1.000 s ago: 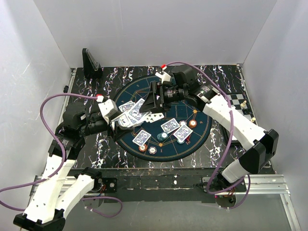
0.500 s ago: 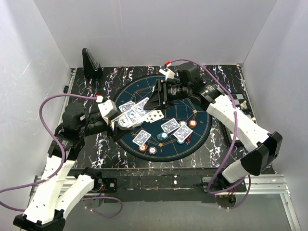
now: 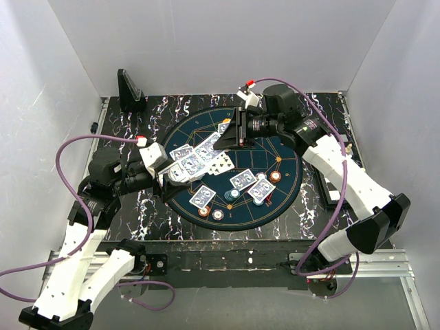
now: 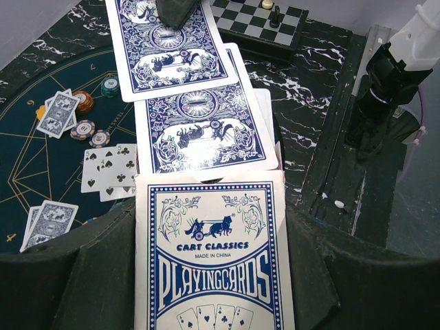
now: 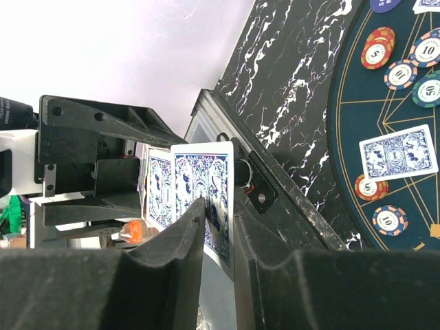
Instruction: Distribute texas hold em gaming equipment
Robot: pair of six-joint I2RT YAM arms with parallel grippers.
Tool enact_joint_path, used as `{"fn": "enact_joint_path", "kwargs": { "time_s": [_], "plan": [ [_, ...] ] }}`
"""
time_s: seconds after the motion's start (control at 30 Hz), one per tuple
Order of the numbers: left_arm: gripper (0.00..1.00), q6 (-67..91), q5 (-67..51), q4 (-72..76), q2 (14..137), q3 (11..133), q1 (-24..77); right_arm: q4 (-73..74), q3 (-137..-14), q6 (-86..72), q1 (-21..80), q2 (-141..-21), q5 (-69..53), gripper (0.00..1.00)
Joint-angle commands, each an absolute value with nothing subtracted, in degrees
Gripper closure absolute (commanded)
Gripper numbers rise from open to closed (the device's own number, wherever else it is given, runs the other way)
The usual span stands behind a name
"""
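My left gripper [image 4: 210,289] is shut on a white-and-blue playing-card box [image 4: 210,254], seen at the left of the round mat in the top view [image 3: 177,173]. Blue-backed cards [image 4: 199,130] fan out of its open end toward my right gripper [image 3: 232,132]. In the right wrist view that gripper [image 5: 220,213] is closing on the edge of the outermost card [image 5: 206,172]. On the dark mat [image 3: 275,137] lie face-down card pairs [image 3: 243,180], face-up cards [image 3: 220,165] and striped poker chips [image 3: 275,177]. No triangular marker shows.
A black upright stand [image 3: 129,89] sits at the back left corner. The chessboard with pieces [image 4: 258,24] lies at the right side, mostly under the right arm in the top view. More chips [image 5: 378,51] and a card [image 5: 399,152] show on the mat.
My right gripper has nearly closed on the outermost card and drawn back to the right, stretching the fan of cards out of the box. The left arm has stayed put.
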State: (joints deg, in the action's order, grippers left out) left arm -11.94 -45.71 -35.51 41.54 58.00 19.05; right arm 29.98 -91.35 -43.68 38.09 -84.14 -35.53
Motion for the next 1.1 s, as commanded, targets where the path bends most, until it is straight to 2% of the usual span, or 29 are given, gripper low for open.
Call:
{"fn": "enact_joint_path", "kwargs": {
  "time_s": [0.0,0.13,0.47,0.77,1.07],
  "plan": [
    [1.0,-12.04,-46.76,-34.01,40.87,58.62,19.16,28.39,-93.52,-43.42,37.44,-82.09,-35.6,0.74],
    [1.0,-12.04,-46.76,-34.01,40.87,58.62,19.16,28.04,-93.34,-43.51,37.0,-81.91,-35.68,0.83],
    [1.0,-12.22,-46.85,-34.01,40.96,58.54,19.25,23.65,-92.55,-47.28,34.46,-80.16,-38.93,0.84],
    [1.0,-12.3,-46.67,-34.1,40.69,58.45,19.25,14.95,-87.54,-54.4,31.12,-78.22,-43.41,0.98],
    [1.0,-12.39,-46.49,-34.63,40.52,59.06,19.16,19.42,-86.32,-48.88,24.35,-78.57,-37.45,0.99]
  ]
}}
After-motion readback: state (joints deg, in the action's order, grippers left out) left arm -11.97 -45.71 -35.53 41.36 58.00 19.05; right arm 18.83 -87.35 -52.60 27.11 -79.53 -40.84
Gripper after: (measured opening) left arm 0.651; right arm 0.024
